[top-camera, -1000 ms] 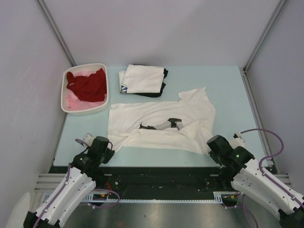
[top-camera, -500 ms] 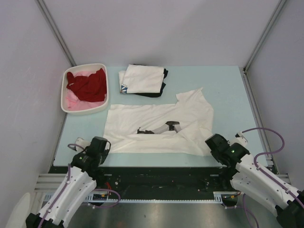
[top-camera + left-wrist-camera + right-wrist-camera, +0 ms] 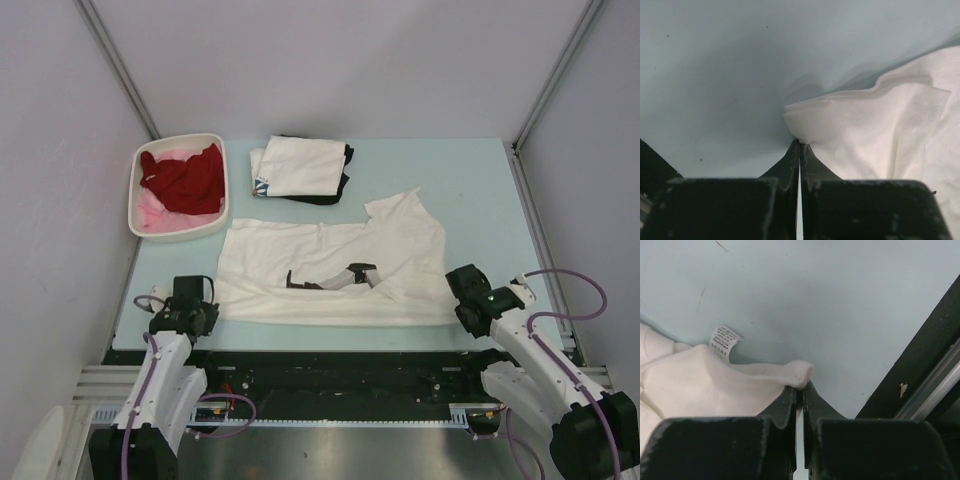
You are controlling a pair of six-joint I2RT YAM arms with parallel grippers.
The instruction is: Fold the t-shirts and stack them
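Where both pincers (image 3: 799, 146) (image 3: 800, 389) pinch its near corners, cream t-shirt (image 3: 330, 272), long axis left-right, collar rightward.

We see the right gripper (image 3: 800, 392) closed, its jaws pinching a rolled edge of the cream-white t-shirt (image 3: 705, 380). A care label (image 3: 725, 341) lies left of and beyond the jaws, on the pale blue table (image 3: 830, 300).
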